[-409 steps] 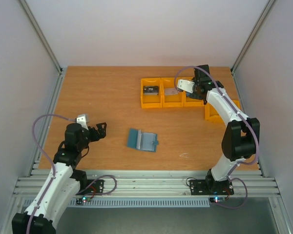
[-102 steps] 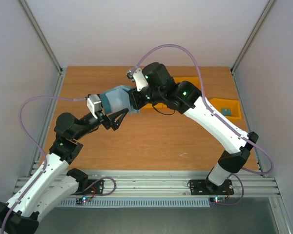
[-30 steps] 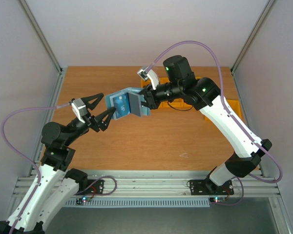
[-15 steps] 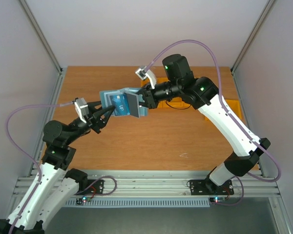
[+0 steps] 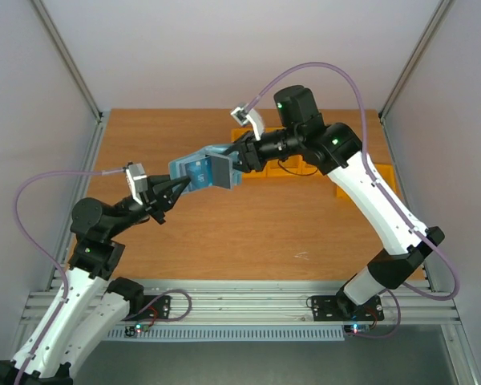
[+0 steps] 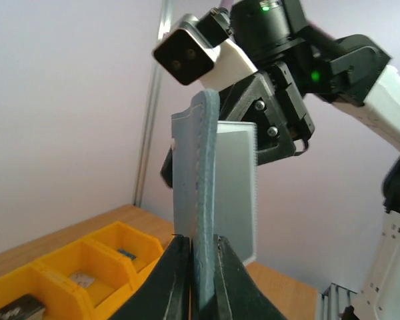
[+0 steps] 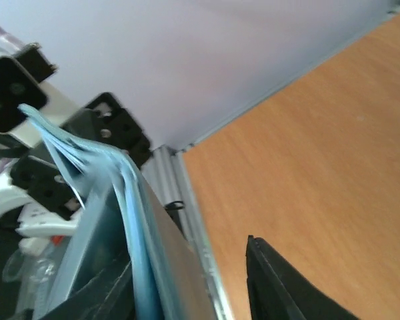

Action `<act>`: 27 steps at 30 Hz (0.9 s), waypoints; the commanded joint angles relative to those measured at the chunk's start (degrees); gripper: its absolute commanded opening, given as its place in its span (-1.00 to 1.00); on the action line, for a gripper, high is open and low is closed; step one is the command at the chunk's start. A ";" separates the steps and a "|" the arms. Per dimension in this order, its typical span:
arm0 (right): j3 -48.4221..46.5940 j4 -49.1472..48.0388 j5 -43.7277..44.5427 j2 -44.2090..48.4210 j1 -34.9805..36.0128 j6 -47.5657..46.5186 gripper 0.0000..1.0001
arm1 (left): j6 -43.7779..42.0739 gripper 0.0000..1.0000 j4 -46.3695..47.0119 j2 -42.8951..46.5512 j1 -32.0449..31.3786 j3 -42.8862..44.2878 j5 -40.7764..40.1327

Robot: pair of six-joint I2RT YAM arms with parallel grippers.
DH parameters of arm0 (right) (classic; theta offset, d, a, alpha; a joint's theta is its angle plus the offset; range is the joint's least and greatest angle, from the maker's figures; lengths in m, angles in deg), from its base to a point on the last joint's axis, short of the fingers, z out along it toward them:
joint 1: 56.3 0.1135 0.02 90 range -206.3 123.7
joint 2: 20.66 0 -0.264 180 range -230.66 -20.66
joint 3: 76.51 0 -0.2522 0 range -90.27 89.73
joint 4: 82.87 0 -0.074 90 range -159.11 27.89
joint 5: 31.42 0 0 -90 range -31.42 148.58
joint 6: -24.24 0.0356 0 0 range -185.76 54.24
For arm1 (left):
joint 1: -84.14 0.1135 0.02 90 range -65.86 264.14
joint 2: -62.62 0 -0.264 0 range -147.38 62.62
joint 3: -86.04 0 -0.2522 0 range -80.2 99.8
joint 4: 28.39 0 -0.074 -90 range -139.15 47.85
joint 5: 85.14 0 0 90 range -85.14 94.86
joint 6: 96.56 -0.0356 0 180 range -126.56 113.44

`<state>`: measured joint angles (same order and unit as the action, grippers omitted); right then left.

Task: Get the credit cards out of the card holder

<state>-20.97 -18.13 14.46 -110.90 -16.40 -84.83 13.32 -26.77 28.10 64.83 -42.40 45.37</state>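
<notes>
surface: wooden table [image 5: 224,233] | on it: yellow bins [image 6: 107,240], far side

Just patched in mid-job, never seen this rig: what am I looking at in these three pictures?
Two robot arms are bolted at the near edge of the table. The wide picture looks down from above and behind them; the other two come from a camera on each wrist. Some yellow bins sit at the far side. Held up in the air is the teal card holder, a blue card showing inside. The left hand is pinched shut on one edge; the right hand is at the opposite edge, its jaws apart, one finger clear.
</notes>
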 commanded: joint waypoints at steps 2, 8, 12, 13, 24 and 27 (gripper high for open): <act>1.77 3.73 8.56 3.88 -8.74 2.48 -0.11 | 0.66 -0.99 -3.64 1.25 0.28 -0.39 -11.32; -0.18 9.82 20.87 7.58 -11.67 2.94 -0.12 | 0.67 -1.00 -4.23 1.11 0.33 -0.69 -14.78; 3.88 0.85 -2.08 10.51 -4.64 -2.13 -0.21 | 5.01 -0.99 -1.89 0.18 0.77 -0.12 -14.26; 6.77 -4.78 -9.17 11.64 -2.71 -1.78 -0.17 | 6.32 -0.99 -1.37 -0.06 1.16 0.23 -14.19; 11.69 -20.53 -8.17 4.76 0.78 8.94 -0.36 | 15.93 -0.99 5.15 -0.86 3.16 2.19 -2.90; 11.69 -20.38 -6.15 4.03 0.71 8.96 -0.41 | 16.73 -1.00 6.61 -1.14 3.19 2.34 -0.75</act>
<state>-9.14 -35.42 6.18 -106.90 -16.05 -77.84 27.42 -27.74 27.14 67.78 -42.60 39.71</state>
